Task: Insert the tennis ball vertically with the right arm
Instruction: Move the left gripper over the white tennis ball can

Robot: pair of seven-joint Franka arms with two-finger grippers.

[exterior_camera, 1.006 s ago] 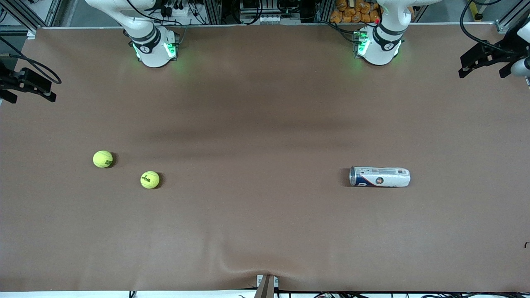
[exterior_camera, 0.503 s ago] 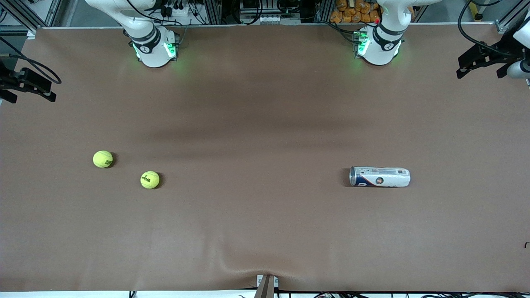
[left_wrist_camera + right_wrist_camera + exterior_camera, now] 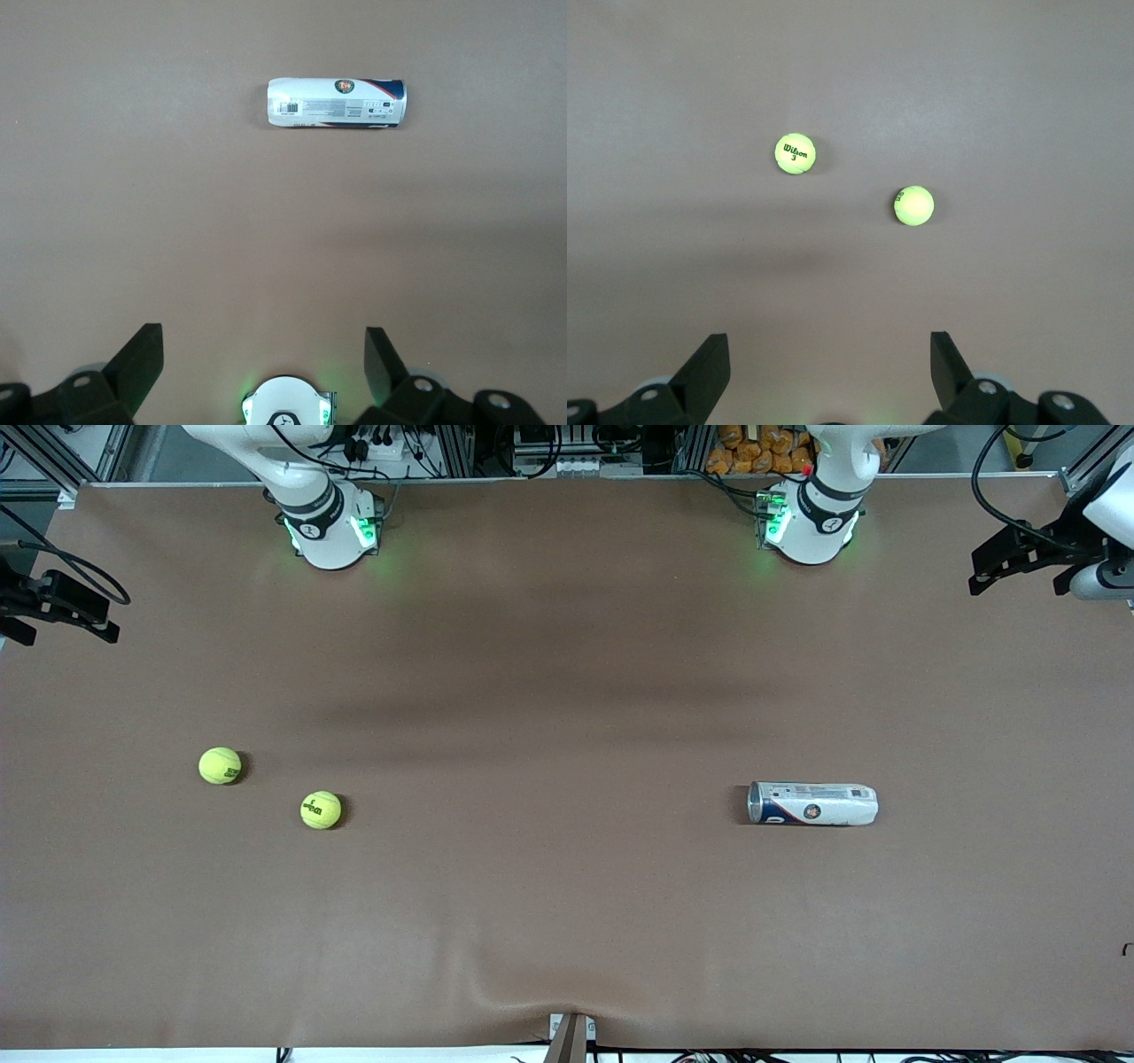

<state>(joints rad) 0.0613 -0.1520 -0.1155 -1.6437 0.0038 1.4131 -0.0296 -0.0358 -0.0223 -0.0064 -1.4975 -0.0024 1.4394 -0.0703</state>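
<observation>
Balls — two (image 3: 220,765) (image 3: 321,810); ball can (image 3: 812,803) — one, lying flat.

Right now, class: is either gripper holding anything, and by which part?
Nothing is held. The left gripper and right gripper are open; both tennis balls and the can lie on the table.

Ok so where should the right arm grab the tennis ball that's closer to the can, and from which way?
Take that tennis ball across its widest middle, coming straight down from above. It is round and sits alone on the table, apart from the other ball, so either side looks free for the right tool, which is open.
</observation>
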